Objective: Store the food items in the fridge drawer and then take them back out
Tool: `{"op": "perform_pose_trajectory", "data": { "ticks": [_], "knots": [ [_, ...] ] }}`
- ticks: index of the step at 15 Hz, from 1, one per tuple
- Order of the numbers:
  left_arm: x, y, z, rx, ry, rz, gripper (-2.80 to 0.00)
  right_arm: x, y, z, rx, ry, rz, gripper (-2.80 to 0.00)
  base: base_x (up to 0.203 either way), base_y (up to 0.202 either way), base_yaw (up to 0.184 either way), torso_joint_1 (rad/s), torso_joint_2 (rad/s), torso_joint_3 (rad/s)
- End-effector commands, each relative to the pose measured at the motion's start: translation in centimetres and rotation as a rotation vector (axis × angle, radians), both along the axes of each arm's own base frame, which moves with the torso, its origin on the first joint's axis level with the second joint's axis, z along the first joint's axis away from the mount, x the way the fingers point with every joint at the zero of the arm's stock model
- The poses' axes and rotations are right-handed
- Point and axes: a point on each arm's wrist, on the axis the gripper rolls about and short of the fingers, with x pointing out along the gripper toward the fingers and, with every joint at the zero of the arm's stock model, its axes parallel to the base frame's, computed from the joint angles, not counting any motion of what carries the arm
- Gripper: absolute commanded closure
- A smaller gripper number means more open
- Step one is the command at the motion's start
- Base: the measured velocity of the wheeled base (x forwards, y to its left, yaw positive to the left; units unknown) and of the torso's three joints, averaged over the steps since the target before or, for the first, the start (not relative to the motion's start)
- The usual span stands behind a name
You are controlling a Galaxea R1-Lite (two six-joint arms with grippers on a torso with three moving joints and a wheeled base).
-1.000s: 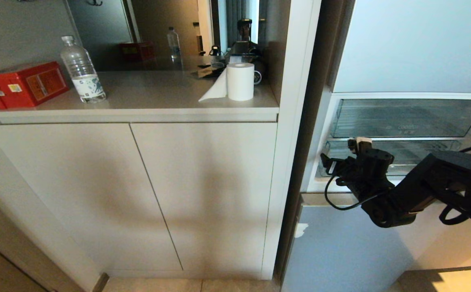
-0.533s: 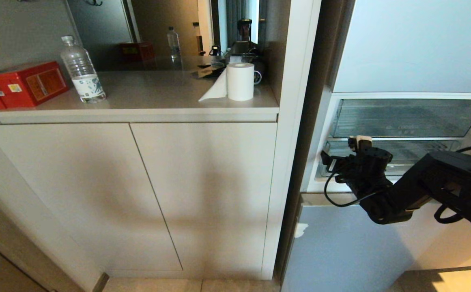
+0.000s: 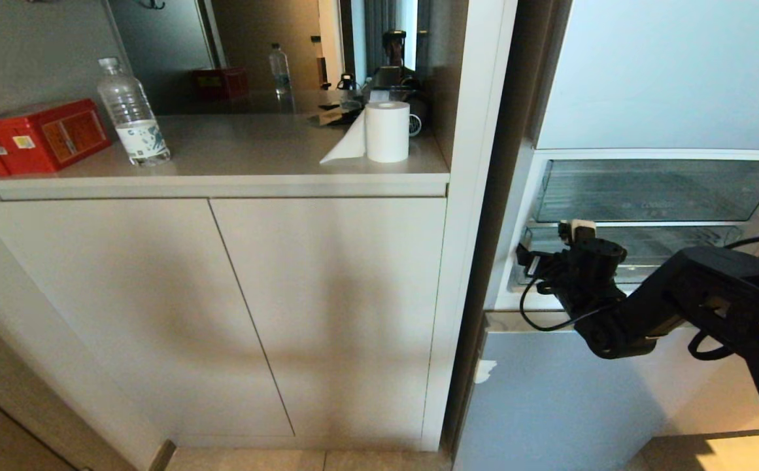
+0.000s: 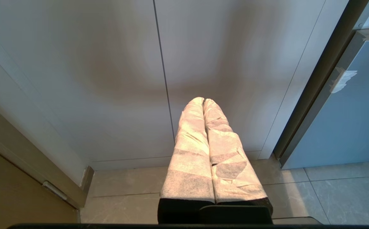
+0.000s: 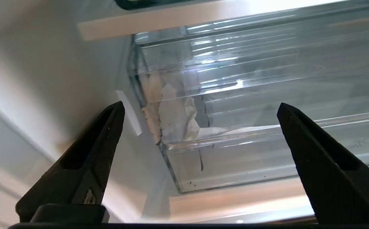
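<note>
The fridge drawer (image 3: 673, 252) is the lower of two clear bins in the fridge's open middle section. My right gripper (image 3: 551, 248) hovers open at its front left corner. In the right wrist view the black fingers (image 5: 108, 127) stand wide apart, with the drawer's thick front lip (image 5: 251, 159) and corner between them, untouched. Some crumpled white material (image 5: 178, 117) shows through the clear wall. No food items are in view. My left gripper (image 4: 203, 100) hangs parked low before the cabinet doors, its taped fingers pressed together on nothing.
The other clear drawer (image 3: 647, 190) sits just above. The pale-blue bottom door (image 3: 549, 399) is under my right arm. To the left, a counter (image 3: 255, 157) carries a red box (image 3: 36, 134), a water bottle (image 3: 132, 114) and a paper roll (image 3: 387, 131).
My right arm has edged slightly up and left toward the drawer's corner. The left arm has not moved.
</note>
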Motion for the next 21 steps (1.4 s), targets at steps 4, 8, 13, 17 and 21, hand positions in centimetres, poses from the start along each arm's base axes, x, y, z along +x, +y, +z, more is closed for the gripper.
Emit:
{"op": "perform_pose_trajectory", "data": {
  "ticks": [4,8,13,17,21],
  "knots": [
    [0.0,0.0,0.0,0.0,0.001,0.0,0.0,0.7,0.1,0.3,0.004,-0.024,-0.025,0.0,0.0,0.0,0.0,0.0,0.0,0.0],
    [0.0,0.0,0.0,0.0,0.0,0.0,0.0,0.7,0.3,-0.2,0.003,-0.009,-0.019,0.0,0.0,0.0,0.0,0.0,0.0,0.0],
    [0.0,0.0,0.0,0.0,0.002,0.0,0.0,0.5,1.2,-0.2,0.006,-0.006,0.001,0.0,0.0,0.0,0.0,0.0,0.0,0.0],
    [0.0,0.0,0.0,0.0,0.0,0.0,0.0,0.3,1.4,-0.2,0.006,-0.003,0.006,0.0,0.0,0.0,0.0,0.0,0.0,0.0],
    [0.0,0.0,0.0,0.0,0.0,0.0,0.0,-0.5,1.2,0.1,0.01,0.015,0.006,0.0,0.0,0.0,0.0,0.0,0.0,0.0]
  ]
}}
